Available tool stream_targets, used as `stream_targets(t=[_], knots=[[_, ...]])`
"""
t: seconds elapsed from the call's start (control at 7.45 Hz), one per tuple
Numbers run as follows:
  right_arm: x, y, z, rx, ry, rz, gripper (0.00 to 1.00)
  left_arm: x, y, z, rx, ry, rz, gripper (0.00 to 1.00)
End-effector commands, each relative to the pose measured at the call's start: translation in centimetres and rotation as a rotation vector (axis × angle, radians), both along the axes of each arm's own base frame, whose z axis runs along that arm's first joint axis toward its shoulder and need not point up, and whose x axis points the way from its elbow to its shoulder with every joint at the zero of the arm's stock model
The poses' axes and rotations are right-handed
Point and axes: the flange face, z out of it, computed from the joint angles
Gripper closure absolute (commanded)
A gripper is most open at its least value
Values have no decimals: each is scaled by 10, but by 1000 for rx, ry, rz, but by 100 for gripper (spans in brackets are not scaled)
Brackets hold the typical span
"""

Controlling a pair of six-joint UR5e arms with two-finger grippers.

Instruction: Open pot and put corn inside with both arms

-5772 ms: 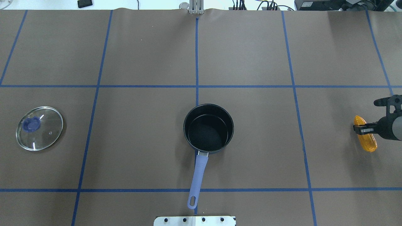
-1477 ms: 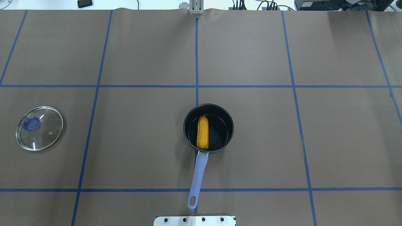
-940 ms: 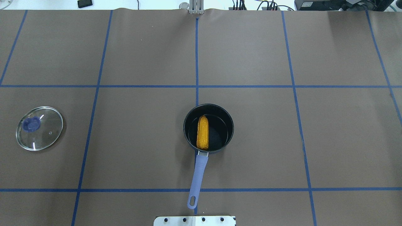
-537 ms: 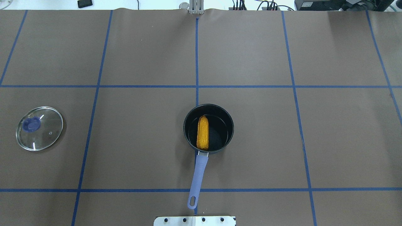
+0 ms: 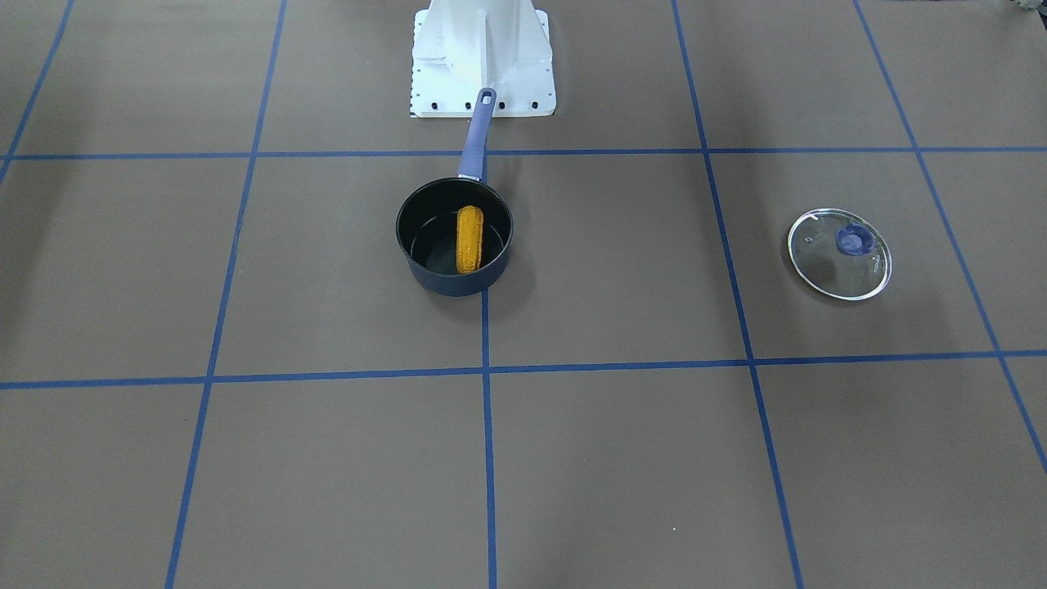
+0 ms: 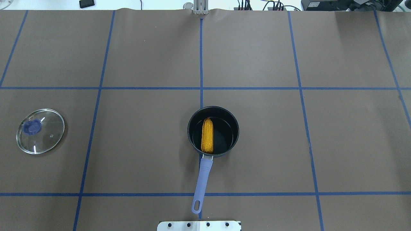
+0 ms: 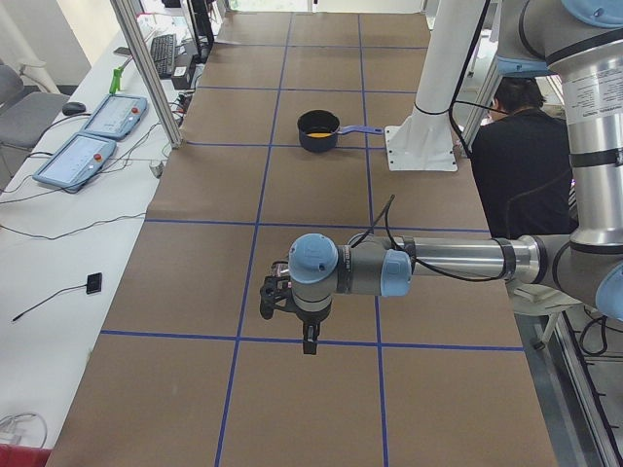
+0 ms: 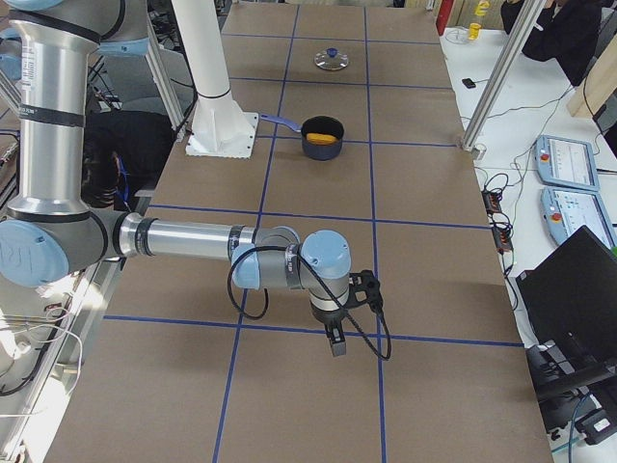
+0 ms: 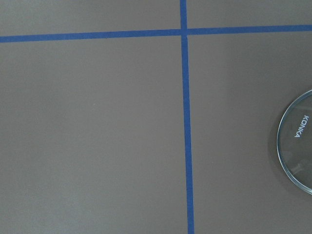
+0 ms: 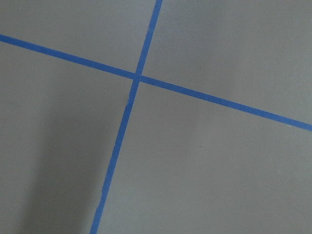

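The orange-yellow corn (image 6: 207,135) lies inside the open black pot (image 6: 234,128), along its left side; it also shows in the front view (image 5: 469,238). The pot's purple handle (image 6: 202,179) points toward the robot base. The glass lid (image 6: 40,131) with a blue knob lies flat on the table far to the left. My left gripper (image 7: 310,342) hangs above the table, far from the pot, and shows only in the exterior left view. My right gripper (image 8: 335,344) shows only in the exterior right view. I cannot tell whether either is open or shut.
Brown table cover with a blue tape grid (image 6: 201,88). White base pedestal (image 5: 483,53) behind the pot handle. The lid's rim (image 9: 297,146) shows at the right edge of the left wrist view. Control panels (image 7: 78,146) and aluminium posts stand past the far table edge.
5.8 s ago my right gripper held the corn at the table's right edge; now the corn lies in the pot and the gripper has left the overhead view. Nothing on the table has moved in the last 1.5 s.
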Motion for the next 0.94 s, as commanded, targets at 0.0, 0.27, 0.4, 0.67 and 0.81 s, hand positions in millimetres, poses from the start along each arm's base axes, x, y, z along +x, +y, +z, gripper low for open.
stream_targets(t=[0.0,0.27,0.4,0.67,0.81], knots=[[-11,-14,-11,21,-6,-23,0,0,0,0,0,0,0,1],[-17,-23,-20,36,-13,-35,0,0,1,1,-2,0,0,1],[-21,-29,-25,33,-21,-26,0,0,1,1,-2,0,0,1],[-30,-35,-30,30,-24,-29,0,0,1,1,-2,0,0,1],[-31,-35,-31,30,-25,-29,0,0,0,0,0,0,0,1]])
